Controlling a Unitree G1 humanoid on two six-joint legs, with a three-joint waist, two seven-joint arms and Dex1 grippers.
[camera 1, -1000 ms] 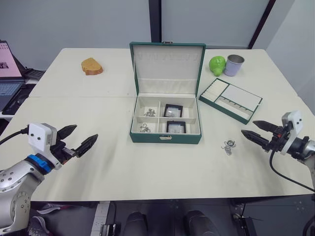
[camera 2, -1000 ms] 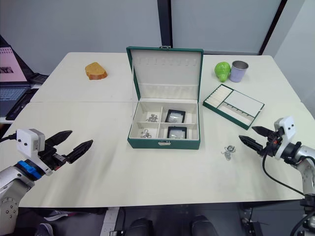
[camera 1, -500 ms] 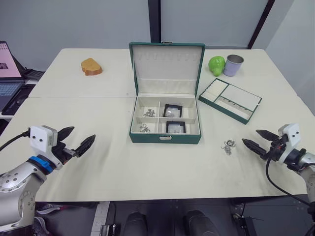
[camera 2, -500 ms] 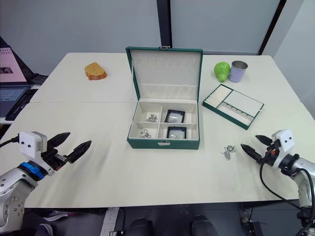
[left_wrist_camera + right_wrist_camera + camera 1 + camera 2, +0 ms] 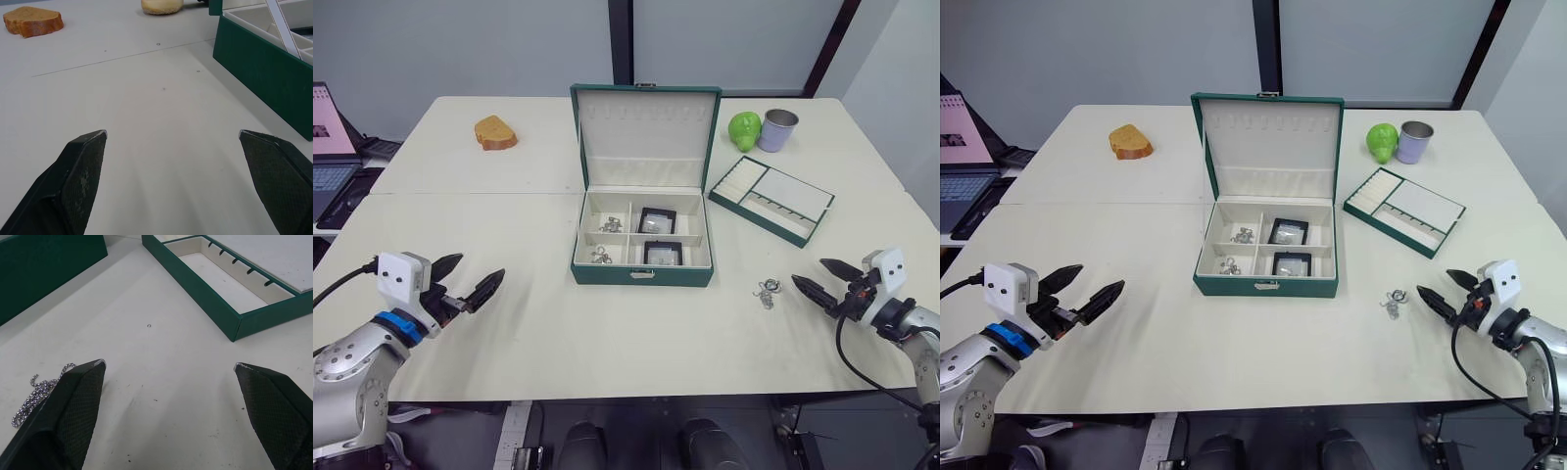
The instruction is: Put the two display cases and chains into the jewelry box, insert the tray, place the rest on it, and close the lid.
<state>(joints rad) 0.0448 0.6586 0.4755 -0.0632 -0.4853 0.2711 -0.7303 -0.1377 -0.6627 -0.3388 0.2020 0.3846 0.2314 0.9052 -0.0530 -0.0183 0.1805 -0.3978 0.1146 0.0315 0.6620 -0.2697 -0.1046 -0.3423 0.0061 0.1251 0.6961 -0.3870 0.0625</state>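
The jewelry box [image 5: 642,277] stands open mid-table with its lid [image 5: 646,122] upright. The two display cases [image 5: 657,219] [image 5: 661,254] lie in its right compartments, and chains [image 5: 611,225] [image 5: 600,257] lie in the left ones. The tray [image 5: 771,199] sits on the table to the box's right. The rest [image 5: 767,291], a small silvery heap, lies on the table between the box and my right gripper [image 5: 808,271]. That gripper is open and empty just right of the heap [image 5: 39,391]. My left gripper [image 5: 481,265] hovers open and empty over bare table, well left of the box.
A piece of bread [image 5: 495,132] lies at the back left. A green round object [image 5: 744,129] and a purple-grey cup [image 5: 777,129] stand at the back right behind the tray. A laptop [image 5: 331,137] sits beyond the table's left edge.
My right gripper has sunk closer to the table, still open beside the heap. The left gripper has sunk slightly. Nothing on the table has moved.
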